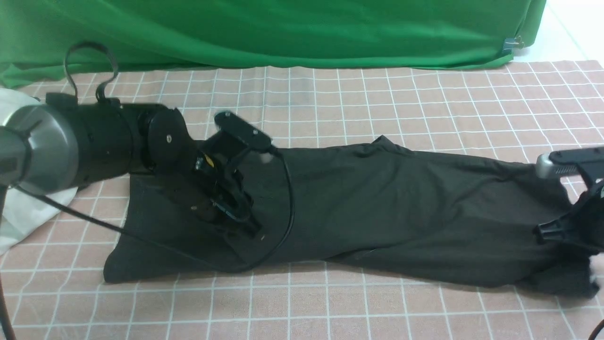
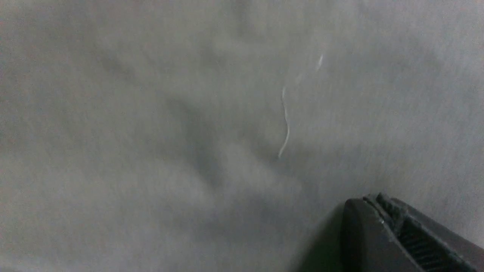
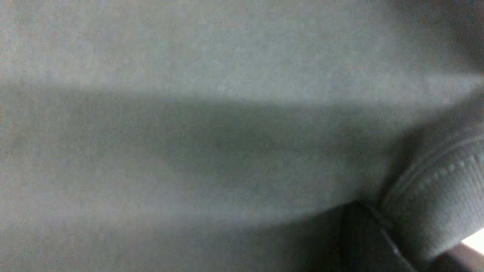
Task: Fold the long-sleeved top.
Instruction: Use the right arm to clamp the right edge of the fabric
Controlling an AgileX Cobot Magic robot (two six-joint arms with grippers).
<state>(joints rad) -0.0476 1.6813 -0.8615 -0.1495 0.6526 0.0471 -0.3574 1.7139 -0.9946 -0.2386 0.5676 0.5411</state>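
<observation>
Top (image 1: 377, 208) lies as a long folded strip across the middle of the checked table (image 1: 330, 94), its right end at the table's right edge. Left gripper (image 1: 247, 229) closed, pressed on the left part. Right gripper (image 1: 573, 231) pinches the ribbed hem (image 3: 435, 196). Risk: a shallow pinch slips when lifted, and the left arm's cable (image 1: 289, 198) may snag the cloth.

No text, label, brand, number or sign can be read anywhere in these views.
</observation>
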